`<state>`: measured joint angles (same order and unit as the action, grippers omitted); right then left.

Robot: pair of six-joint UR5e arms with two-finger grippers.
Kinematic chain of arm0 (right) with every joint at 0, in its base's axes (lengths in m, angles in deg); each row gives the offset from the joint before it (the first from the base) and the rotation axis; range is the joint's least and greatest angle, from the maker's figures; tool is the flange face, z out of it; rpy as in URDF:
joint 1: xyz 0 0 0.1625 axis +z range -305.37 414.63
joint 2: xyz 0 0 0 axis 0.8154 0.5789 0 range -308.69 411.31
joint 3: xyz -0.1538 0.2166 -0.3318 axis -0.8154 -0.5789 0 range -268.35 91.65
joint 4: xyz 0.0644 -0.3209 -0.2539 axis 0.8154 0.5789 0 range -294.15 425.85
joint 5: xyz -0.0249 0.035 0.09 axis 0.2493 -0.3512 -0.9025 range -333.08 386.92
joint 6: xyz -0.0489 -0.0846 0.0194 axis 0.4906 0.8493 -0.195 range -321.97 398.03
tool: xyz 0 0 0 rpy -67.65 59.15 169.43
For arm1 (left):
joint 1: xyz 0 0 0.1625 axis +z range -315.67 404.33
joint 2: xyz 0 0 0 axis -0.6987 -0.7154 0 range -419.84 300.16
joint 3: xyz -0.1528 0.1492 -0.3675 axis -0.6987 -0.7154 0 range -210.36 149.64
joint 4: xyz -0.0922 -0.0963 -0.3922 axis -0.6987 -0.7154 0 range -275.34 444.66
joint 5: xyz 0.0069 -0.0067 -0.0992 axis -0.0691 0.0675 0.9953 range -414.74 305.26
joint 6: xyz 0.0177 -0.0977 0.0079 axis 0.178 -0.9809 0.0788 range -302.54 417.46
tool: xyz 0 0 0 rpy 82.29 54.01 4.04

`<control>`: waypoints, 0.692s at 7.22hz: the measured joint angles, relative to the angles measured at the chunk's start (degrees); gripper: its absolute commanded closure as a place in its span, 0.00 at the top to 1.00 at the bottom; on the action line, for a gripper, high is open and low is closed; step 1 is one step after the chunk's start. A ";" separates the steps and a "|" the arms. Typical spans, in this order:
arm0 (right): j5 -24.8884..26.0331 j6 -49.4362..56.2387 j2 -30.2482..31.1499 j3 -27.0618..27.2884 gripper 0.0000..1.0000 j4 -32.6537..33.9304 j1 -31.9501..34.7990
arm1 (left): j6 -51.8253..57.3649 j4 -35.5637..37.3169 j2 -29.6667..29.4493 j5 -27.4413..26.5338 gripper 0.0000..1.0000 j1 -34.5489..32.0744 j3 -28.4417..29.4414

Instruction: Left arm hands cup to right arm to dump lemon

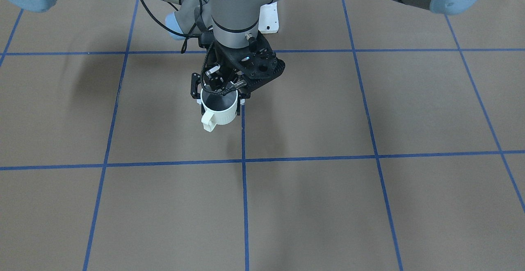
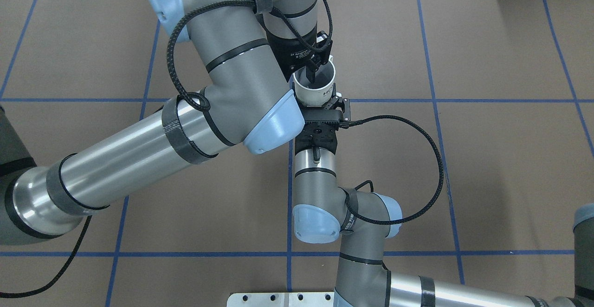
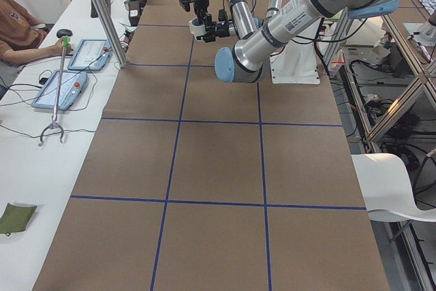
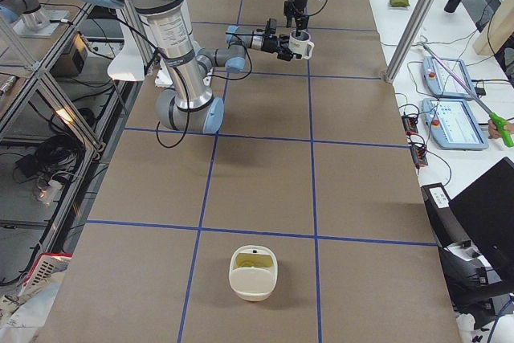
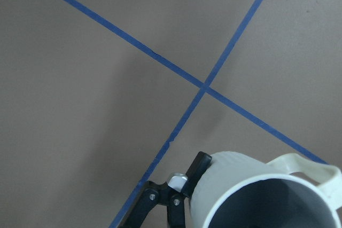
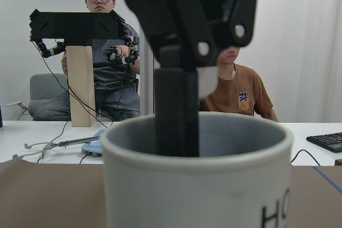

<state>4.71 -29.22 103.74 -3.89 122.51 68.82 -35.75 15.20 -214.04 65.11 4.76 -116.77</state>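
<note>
Nearest, from the right-end camera: a cream tub [image 4: 253, 290] on the worktop [image 4: 257, 190], well apart from both arms. There is a yellow-green patch inside it, too small to name. No lemon made out elsewhere; what shows of the cup's inside is plain grey.

Next out: right arm [image 4: 178, 62], wrist level, reaching away from the robot. Right hand [image 1: 222, 101] is spread wide around the cup [image 1: 221, 114], one finger on each side of the body. In the front and left-wrist views the pads look pressed to the wall, so I read it as pinching the cup.

Cup is upright, mouth up, held clear above the worktop near a tape crossing. Its handle [image 1: 208, 121] points away from the robot.

Farthest: left arm [image 2: 139, 140] arches over and drops its left hand [image 2: 318, 65] straight down. One finger [image 6: 175, 116] hangs inside the cup's mouth. Whether that hand is pinching the wall or slack, cannot tell.

Progress, my reading: the hand-over is mid-exchange, with both hands at the cup. Remaining: left hand closes on the cup's wall, if it has not yet, then right hand opens and leaves the cup to the left hand. Dump not yet done.
</note>
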 measured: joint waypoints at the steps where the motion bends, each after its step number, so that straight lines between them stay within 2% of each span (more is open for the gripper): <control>1: 0.00 -0.03 0.02 0.00 0.27 -0.03 0.02 | -0.12 0.16 -0.08 0.02 0.34 0.21 -0.01; 5: 0.06 -0.57 0.20 0.31 0.27 -0.21 -0.18 | -0.38 0.29 -0.37 0.03 0.31 0.39 0.01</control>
<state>4.77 -29.79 103.94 -3.58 122.30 68.64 -36.14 15.49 -214.42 65.15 5.15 -116.76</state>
